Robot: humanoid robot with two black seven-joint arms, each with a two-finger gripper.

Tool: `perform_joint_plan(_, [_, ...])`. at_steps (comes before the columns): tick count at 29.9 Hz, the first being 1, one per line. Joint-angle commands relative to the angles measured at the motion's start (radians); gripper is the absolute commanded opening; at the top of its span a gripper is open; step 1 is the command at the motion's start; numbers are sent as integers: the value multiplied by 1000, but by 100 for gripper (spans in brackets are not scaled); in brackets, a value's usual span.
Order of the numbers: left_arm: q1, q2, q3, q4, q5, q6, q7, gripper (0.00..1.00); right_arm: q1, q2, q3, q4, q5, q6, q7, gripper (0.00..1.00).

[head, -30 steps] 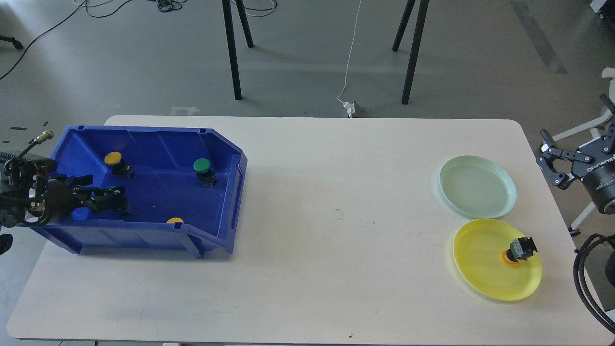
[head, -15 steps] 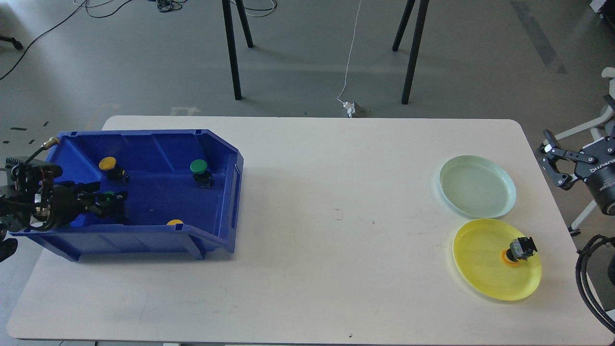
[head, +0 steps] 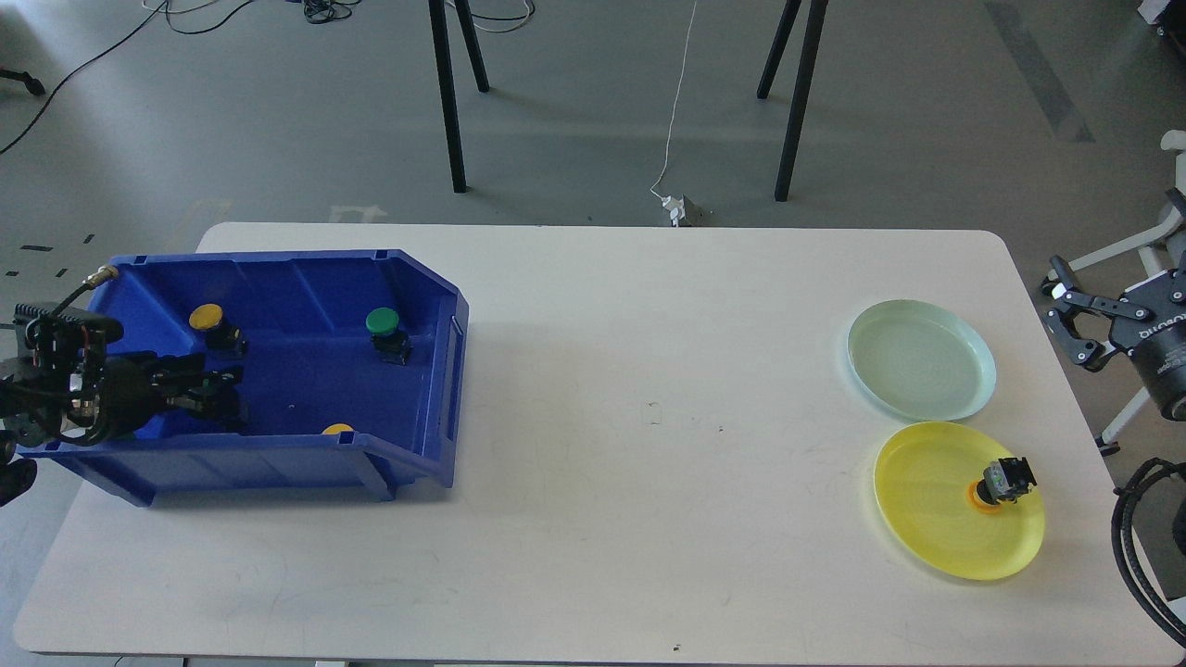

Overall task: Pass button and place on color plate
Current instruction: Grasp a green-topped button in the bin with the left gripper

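A blue bin (head: 445, 371) stands at the table's left. It holds a yellow-capped button (head: 206, 318), a green-capped button (head: 382, 322) and a second yellow button (head: 337, 429) half hidden behind the front wall. My left gripper (head: 215, 389) reaches into the bin's left part, low over a dark button body. Its fingers are dark and blend with that body. A pale green plate (head: 922, 359) lies at the right. A yellow plate (head: 927, 519) in front of it carries a button (head: 1003, 481) lying cap-down. My right gripper (head: 1067, 315) is open and empty beyond the table's right edge.
Black stand legs (head: 449, 102) and a white cable (head: 675, 111) are on the floor behind the table. A black cable loop (head: 1126, 528) hangs at the right edge. The white table (head: 649, 417) is bare between bin and plates.
The bin has slid left and turned a little with my left gripper in it. The green cap seen at that gripper no longer shows. My right gripper has barely moved.
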Motion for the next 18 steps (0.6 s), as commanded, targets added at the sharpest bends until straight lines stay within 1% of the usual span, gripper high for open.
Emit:
perform_joint_plan(1, [-26,-5,2,2,59,-72,0,54,-12,0,3,-1,0,15,0,98])
perform_joint_plan(11, [-63,-1,3,14,119,-162,0,56,-35,2,3,-6,0,36,3,98])
perform_joint_plan(18, [-69,1,5,30,127,-188,0,58,-43,2,5,-7,0,38,9,98])
